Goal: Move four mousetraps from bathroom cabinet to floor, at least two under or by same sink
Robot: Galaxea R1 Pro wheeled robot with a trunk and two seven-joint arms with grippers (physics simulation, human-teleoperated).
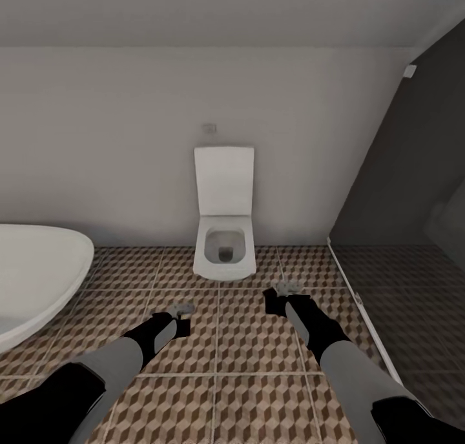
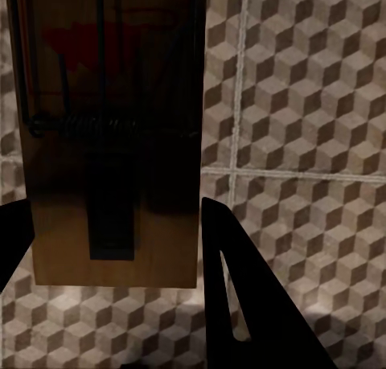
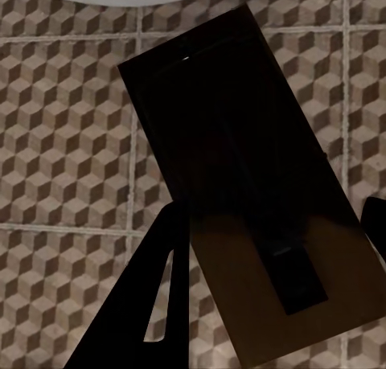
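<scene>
Each tool grips a flat wooden mousetrap — left tool point(image 2: 112, 248), left mousetrap point(image 2: 112, 144); right tool point(image 3: 273, 248), right mousetrap point(image 3: 249, 184) — above the cube-patterned bathroom floor point(image 1: 245, 347).

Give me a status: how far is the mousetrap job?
Midway at best. Each gripper holds one mousetrap: the left gripper grips a tan board with a red spot, the right gripper a darker-looking one. Both hang over the cube-pattern bathroom floor, facing the toilet. No trap lies on the visible tiles yet. Left: set these down by a sink, which isn't in view.

Bathtub point(image 1: 32, 282) cut off at edge
</scene>
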